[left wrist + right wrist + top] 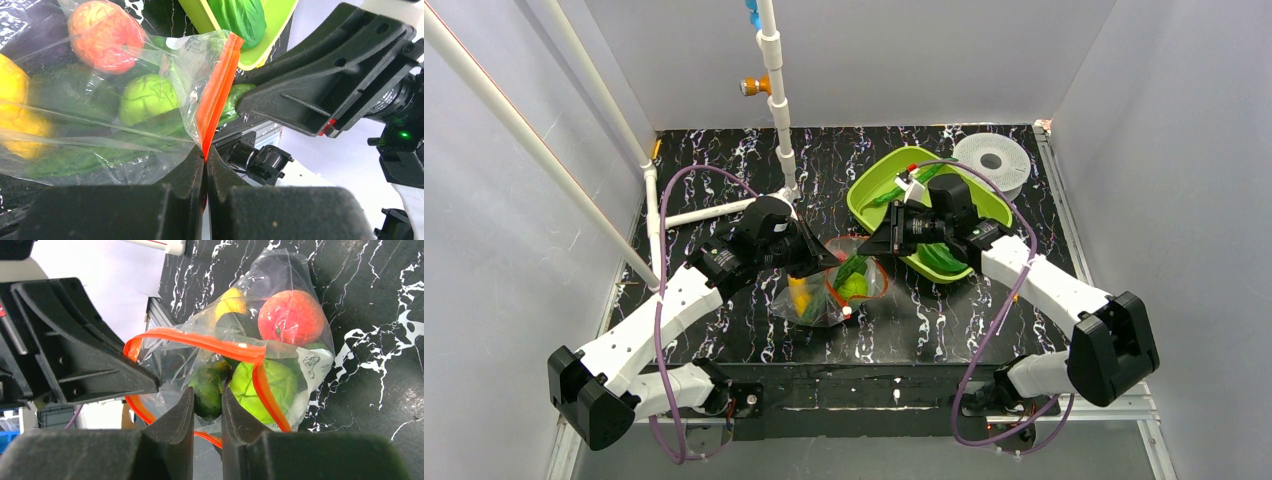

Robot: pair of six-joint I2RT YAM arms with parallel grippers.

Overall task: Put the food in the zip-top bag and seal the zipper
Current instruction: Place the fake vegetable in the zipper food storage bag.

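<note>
1. My left pincer (205,156) is pressed together on the near end of the zipper (218,90). The strip leaves my fingertips at 6 o'clock, and its long axis climbs toward 1 o'clock in that wrist's view.
2. My right pincer (207,399) is clamped on a dark green vegetable (207,385). It points straight ahead at 12 o'clock, its tip between the two orange lips.
3. This is the relation that counts: the mouth of the zip-top bag (310,362) gapes toward the right pincer. One lip crosses from 9 to 3 o'clock above the vegetable, and the other drops toward 5 o'clock. I judge the push should run along 12 to 1 o'clock, into the bag's body.
4. Deeper in lie the round green fruit (280,385), the red-orange fruit (292,315) and, farthest, a yellow fruit (230,302).
5. From above, the bag rests mid-table (714,170) between both arms. The lime-green tray (861,195) sits at 1 o'clock from it and holds a leafy green piece (939,258), nearer my right arm.
</note>
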